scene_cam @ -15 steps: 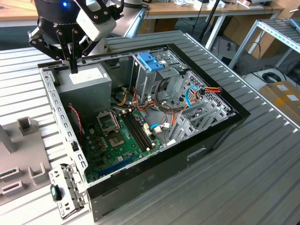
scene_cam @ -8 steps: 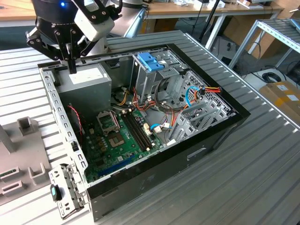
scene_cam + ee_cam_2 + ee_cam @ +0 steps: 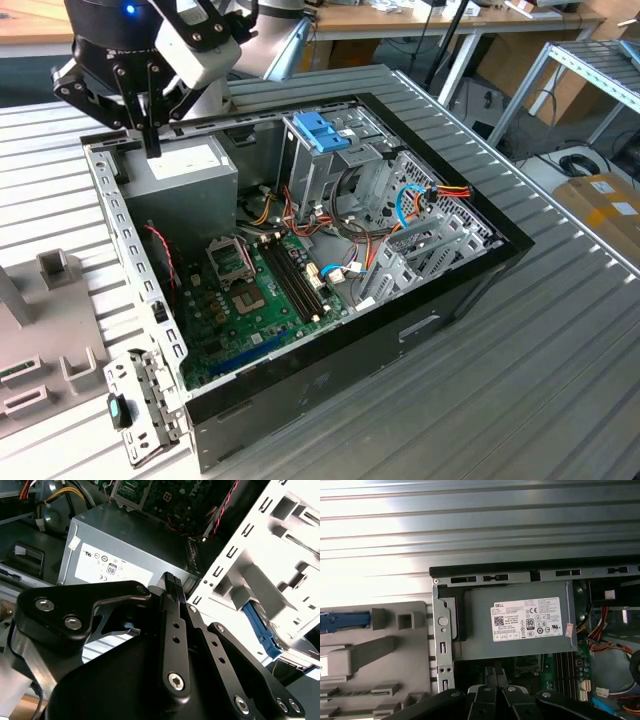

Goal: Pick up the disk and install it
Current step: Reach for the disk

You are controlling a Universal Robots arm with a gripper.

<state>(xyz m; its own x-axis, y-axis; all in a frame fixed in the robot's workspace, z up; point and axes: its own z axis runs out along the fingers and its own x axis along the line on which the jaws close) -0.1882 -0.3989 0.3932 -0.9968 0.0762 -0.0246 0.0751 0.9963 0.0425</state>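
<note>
The disk [image 3: 342,622] sits in the grey fixture [image 3: 380,650] beside the computer case [image 3: 330,380], well apart from the gripper [image 3: 150,148]. The gripper's fingers are pressed together, empty, over the power supply [image 3: 520,625]. Reaching the disk cleanly likely calls for squaring up to its blue rail.

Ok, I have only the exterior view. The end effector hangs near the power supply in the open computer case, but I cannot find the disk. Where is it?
Observer: The disk is outside the case. The first wrist view shows it, blue-edged, lying in the grey holder beside the case wall.
Operator: Is the end effector touching it?
Observer: No. In the second wrist view the end effector is shut on nothing, close to the power supply and apart from the disk.
</note>
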